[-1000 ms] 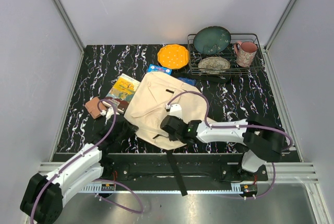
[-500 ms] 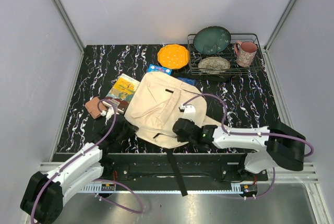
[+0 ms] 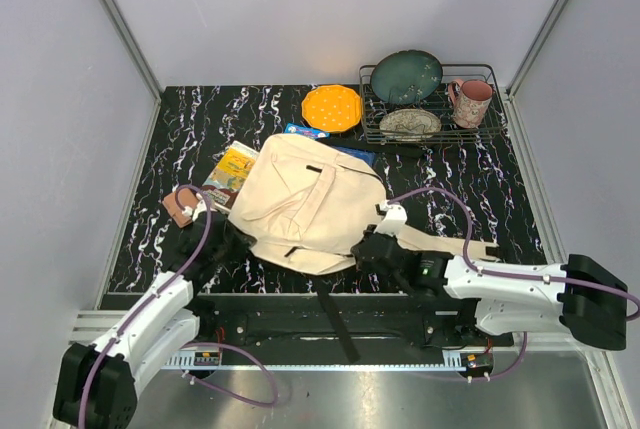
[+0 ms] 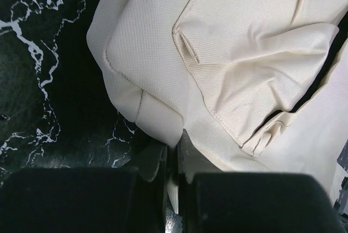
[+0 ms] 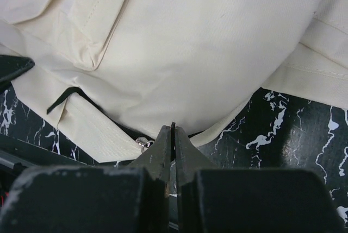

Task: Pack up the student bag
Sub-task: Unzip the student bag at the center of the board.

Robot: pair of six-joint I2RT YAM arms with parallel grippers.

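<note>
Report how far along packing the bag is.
Done: nothing seen packed; the yellow book and blue book lie outside the bag. In hand: left pincer shut on its near corner, right pincer shut at its near edge. Left: opening it, loading the books.

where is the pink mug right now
In the top view the pink mug stands at the right end of the wire rack in the far right corner, next to the dark green plate.
</note>
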